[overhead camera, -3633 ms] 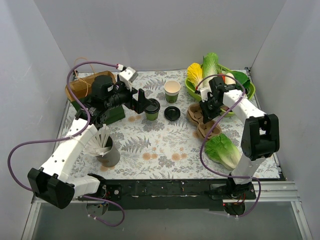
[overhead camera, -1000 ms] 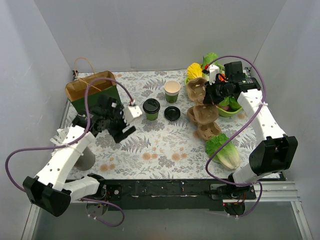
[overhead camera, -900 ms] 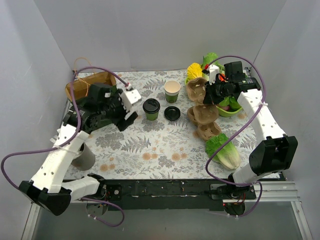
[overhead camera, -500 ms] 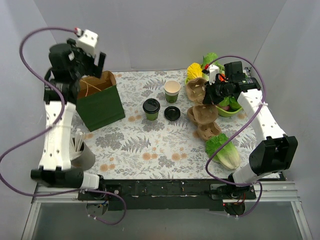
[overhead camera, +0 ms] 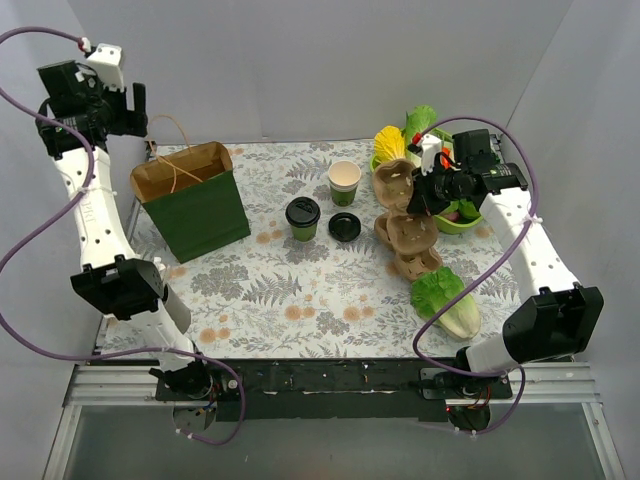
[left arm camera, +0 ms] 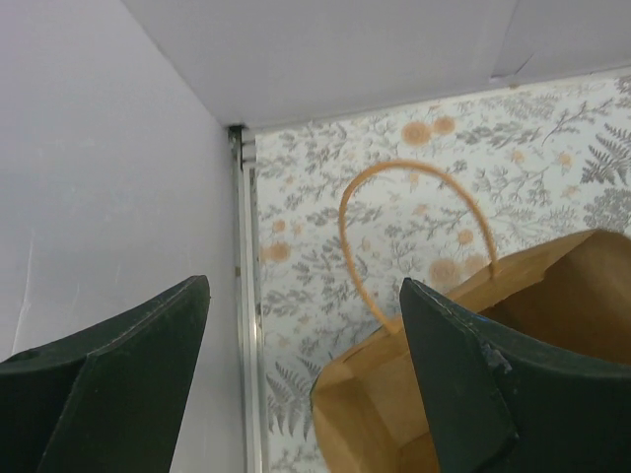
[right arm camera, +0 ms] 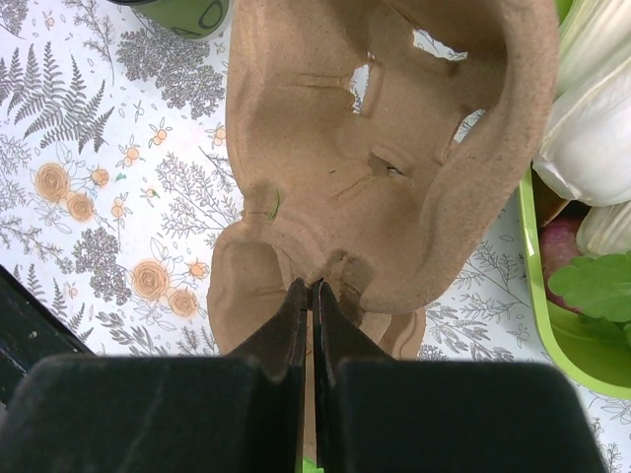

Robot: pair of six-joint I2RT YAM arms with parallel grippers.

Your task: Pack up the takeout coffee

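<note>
Though already capped, not yet packed: lidded cup [overhead camera: 302,218] upright on the patterned mat [overhead camera: 300,300], apart from the green paper bag [overhead camera: 195,210]. Behind and to its right, an open cup [overhead camera: 344,182]; just in front of that, a loose black lid [overhead camera: 345,227] flat on the mat. Judged as early in the task: one cup closed, one left to close, neither seated in a tray nor placed in the bag.

At right, right gripper [overhead camera: 415,190] pinched shut on the rim of a brown pulp tray [overhead camera: 393,180], held off the mat beside the green bowl [overhead camera: 458,224] of vegetables. In the right wrist view, fingers [right arm camera: 286,330] pressed together at the notch between the tray's two wells. Below it on the mat, a further pulp tray [overhead camera: 410,245], just beside the lettuce [overhead camera: 445,300].

At upper left, left gripper [overhead camera: 132,103] high above the bag, near the left wall and back corner. In the left wrist view, fingers [left arm camera: 138,365] spread wide, gripping nothing, the bag's open mouth beneath.

Edges and room: walls close on three sides, bag near the mat's left edge, bowl near the right wall. Widest free room over the front middle of the mat and between bag and lidded cup. Likely hazard in lowering the tray: a knock against the open cup or loose lid, both near its left rim.
</note>
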